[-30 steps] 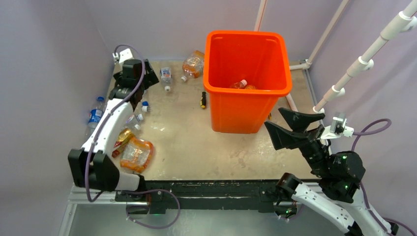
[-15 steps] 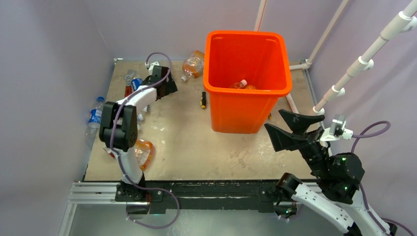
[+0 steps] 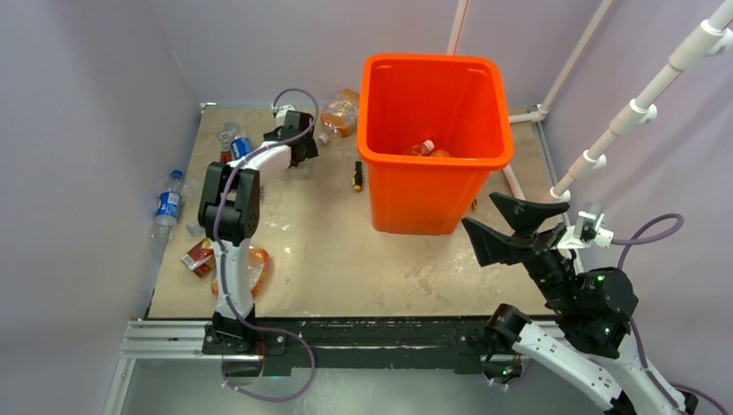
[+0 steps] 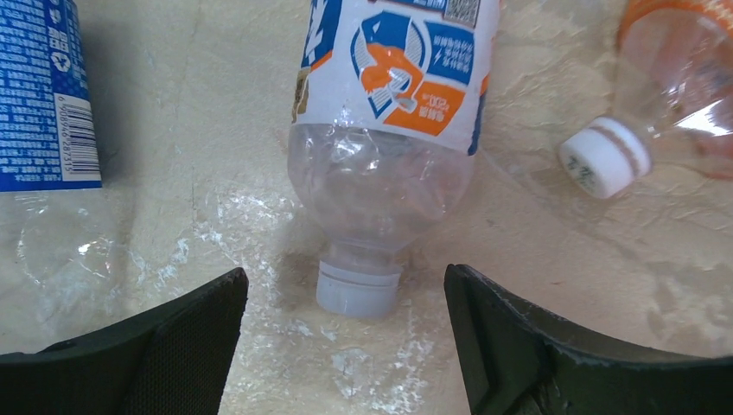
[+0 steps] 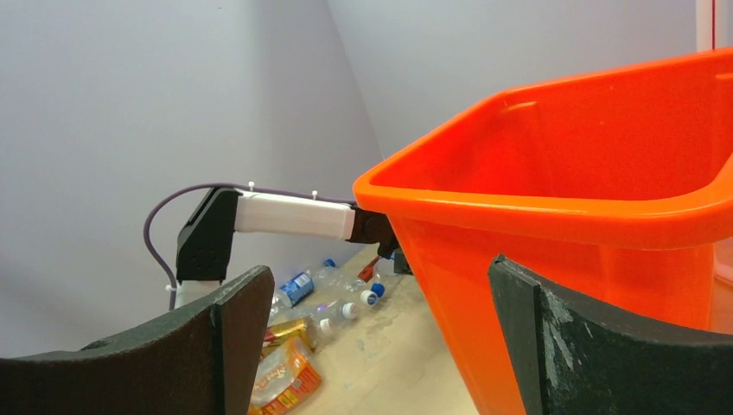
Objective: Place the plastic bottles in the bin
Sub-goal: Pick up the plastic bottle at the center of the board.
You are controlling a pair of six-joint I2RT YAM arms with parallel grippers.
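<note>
Clearly the coming grasp falls to the left arm. At the left edge of the left wrist view lies a clear plastic bottle with a blue printed label (image 4: pixel 43 95). In the middle, a clear crushed plastic bottle with a white, blue and orange label (image 4: pixel 389 147) lies flat on the beige tabletop (image 4: pixel 199 130). Its long axis runs up the frame and its pale cap points down at the left end effector (image 4: pixel 344 281), which is spread wide and empty. The cap sits between the two dark fingertips, touching neither. At the upper right lies a clear plastic bottle with an orange label and white cap (image 4: pixel 674 86).

In the top view, the large bright orange plastic bin (image 3: pixel 415 199) stands right of this cluster, with a capped bottle (image 3: pixel 423 148) inside. At the lower right, the right end effector (image 3: pixel 480 207) hangs released, just beside the bin, well apart from the loose bottles.

As the fingers already straddle the bottle's axis, advancing along it should bring the body between them.
</note>
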